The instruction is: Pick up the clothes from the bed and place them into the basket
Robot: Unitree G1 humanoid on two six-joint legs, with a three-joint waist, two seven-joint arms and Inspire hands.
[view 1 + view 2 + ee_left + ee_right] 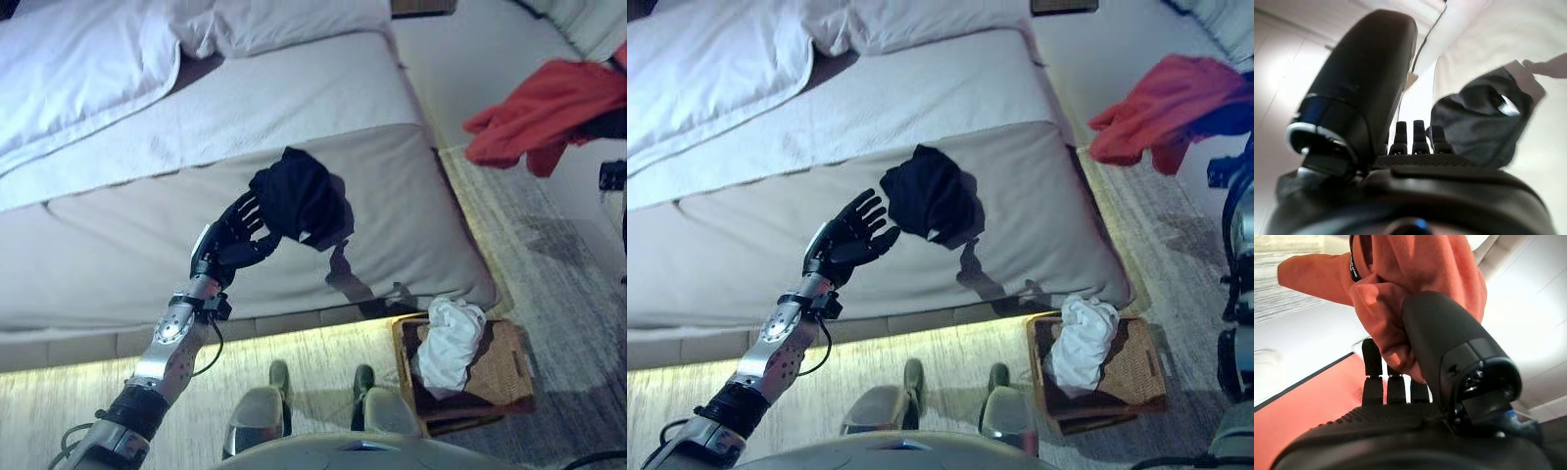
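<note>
A black garment (299,191) lies crumpled on the grey bed (118,245), near its foot edge. My left hand (235,240) is stretched out just beside it, open with fingers straight; the fingertips reach the cloth's near edge. In the left wrist view the black garment (1484,122) shows just past the straight fingers. A red garment (544,108) hangs in the air at the right, above the floor. My right hand (1415,396) is shut on it, thumb pressed into the bunched red cloth (1415,264). A wicker basket (505,372) stands on the floor by the bed's corner.
A white garment (449,343) lies in the basket and drapes over its rim. White duvet and pillows (88,69) cover the head of the bed. Grey carpet (549,255) runs between the bed and a white surface at the right.
</note>
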